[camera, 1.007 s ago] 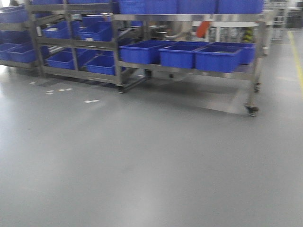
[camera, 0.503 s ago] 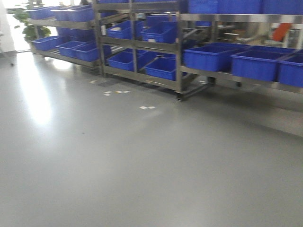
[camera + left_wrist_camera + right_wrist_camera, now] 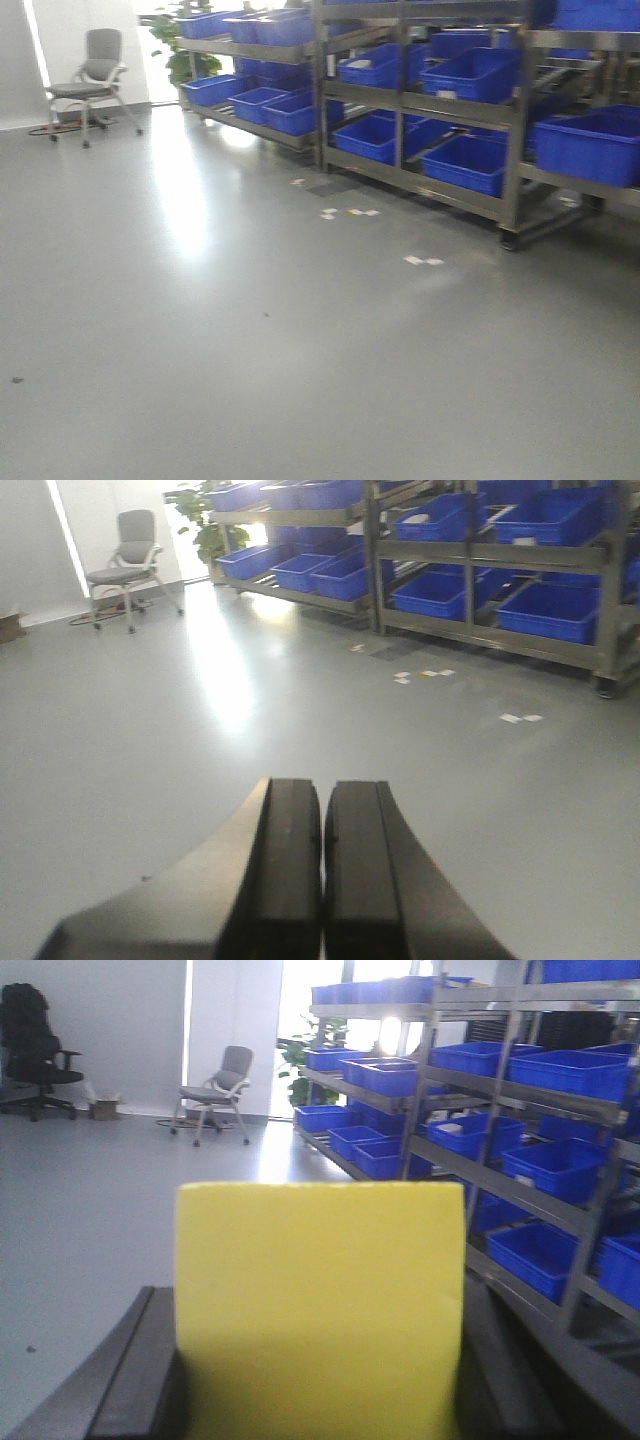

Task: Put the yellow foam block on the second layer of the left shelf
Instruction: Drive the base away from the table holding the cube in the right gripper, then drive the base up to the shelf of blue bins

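Note:
The yellow foam block [image 3: 320, 1310] fills the lower middle of the right wrist view. My right gripper [image 3: 316, 1360] is shut on it, one dark finger [image 3: 140, 1370] on each side. In the left wrist view my left gripper [image 3: 322, 795] is shut, its pads together with nothing between them, over bare grey floor. Neither gripper shows in the front view. Metal shelf racks with blue bins run along the right; the farthest-left rack [image 3: 262, 48] stands by the bright window, and a nearer rack [image 3: 420, 100] is right of it. I cannot tell which one is the left shelf.
A grey chair [image 3: 90, 75] stands at the far left by the wall, with a potted plant [image 3: 172, 35] behind the racks. White tape marks [image 3: 350, 212] dot the floor before the shelves. In the right wrist view a black office chair [image 3: 35, 1045] stands far left.
The front view has swung left: the racks slid right across the frame, and the chair, plant and bright window came into sight.

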Motion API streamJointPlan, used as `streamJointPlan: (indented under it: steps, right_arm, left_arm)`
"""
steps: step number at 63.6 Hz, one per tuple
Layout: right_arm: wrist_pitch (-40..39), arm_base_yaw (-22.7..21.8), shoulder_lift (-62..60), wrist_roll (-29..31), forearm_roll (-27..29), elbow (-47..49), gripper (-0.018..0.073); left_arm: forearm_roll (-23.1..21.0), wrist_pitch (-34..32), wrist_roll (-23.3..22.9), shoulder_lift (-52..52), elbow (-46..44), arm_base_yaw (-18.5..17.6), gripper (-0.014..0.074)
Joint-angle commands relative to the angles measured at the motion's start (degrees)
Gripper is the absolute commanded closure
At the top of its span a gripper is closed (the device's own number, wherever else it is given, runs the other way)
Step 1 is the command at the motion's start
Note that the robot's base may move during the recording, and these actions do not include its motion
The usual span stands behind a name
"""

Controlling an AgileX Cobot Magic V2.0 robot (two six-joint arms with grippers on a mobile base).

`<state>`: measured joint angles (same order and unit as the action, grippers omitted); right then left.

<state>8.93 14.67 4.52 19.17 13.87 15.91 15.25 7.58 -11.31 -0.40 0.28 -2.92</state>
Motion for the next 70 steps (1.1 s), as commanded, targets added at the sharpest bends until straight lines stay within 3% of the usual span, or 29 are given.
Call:
streamJointPlan:
  steps: [1, 70]
  right_arm:
    - [-5.32, -0.29, 0.96, -0.02, 0.48, 1.71, 0.0241]
    - [-5.32, -0.29, 0.96, -0.02, 0.48, 1.71, 0.0241]
  left_arm:
    - [0.01, -4.93, -0.22, -0.78, 1.48, -0.38, 0.0460]
    - [0.01, -4.93, -0.22, -0.78, 1.48, -0.38, 0.0460]
